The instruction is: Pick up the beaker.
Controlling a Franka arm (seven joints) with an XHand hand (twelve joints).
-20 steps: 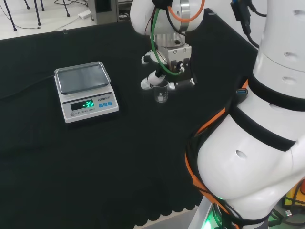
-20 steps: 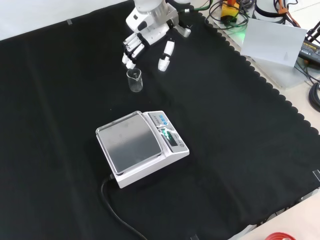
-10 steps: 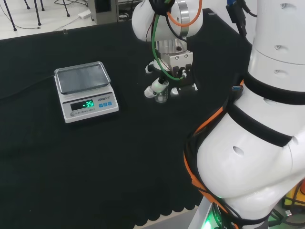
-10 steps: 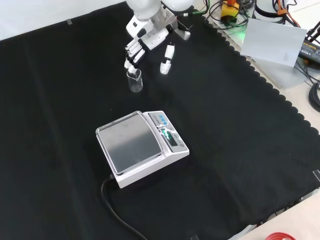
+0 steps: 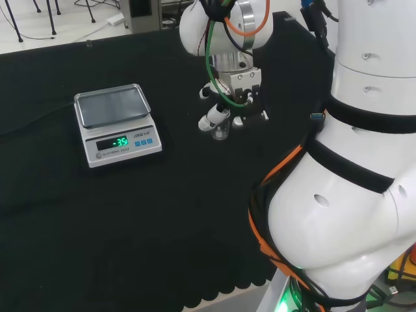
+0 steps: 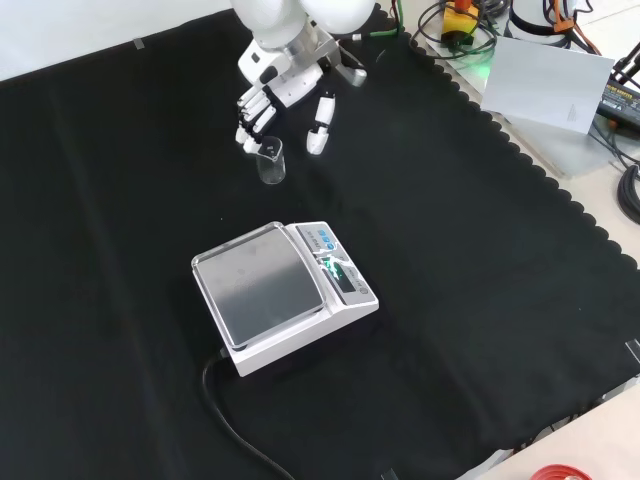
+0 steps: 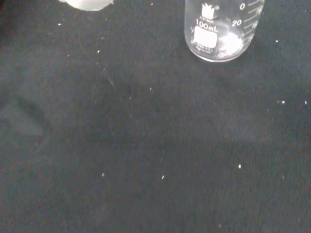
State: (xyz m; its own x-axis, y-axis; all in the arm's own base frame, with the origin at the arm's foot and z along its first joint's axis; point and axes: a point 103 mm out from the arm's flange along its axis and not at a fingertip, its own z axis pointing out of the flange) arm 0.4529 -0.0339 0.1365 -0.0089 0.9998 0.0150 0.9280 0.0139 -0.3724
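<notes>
A small clear glass beaker (image 6: 270, 160) with printed marks stands upright on the black cloth, and I cannot tell whether anything is in it. The hand (image 6: 275, 88) hovers just behind it in the front view, fingers (image 6: 252, 118) straight and pointing down close by the rim, thumb (image 6: 319, 125) spread to the right. Nothing is held. In the head view the hand (image 5: 235, 90) is above the beaker (image 5: 221, 132), its fingertips close to the glass. The wrist view has the beaker (image 7: 221, 30) close up, standing free on the cloth, with a blurred white part of the hand (image 7: 87, 4).
A white digital scale (image 6: 282, 292) with a steel pan stands nearer the camera than the beaker in the front view, its black cable (image 6: 232, 425) trailing to the cloth's front edge. In the head view the scale (image 5: 117, 125) is left of the beaker. The arm's white links (image 5: 351, 162) rise at right.
The hand has shifted left in the front view and its fingers have come down near the beaker's rim. The beaker and the scale have not moved.
</notes>
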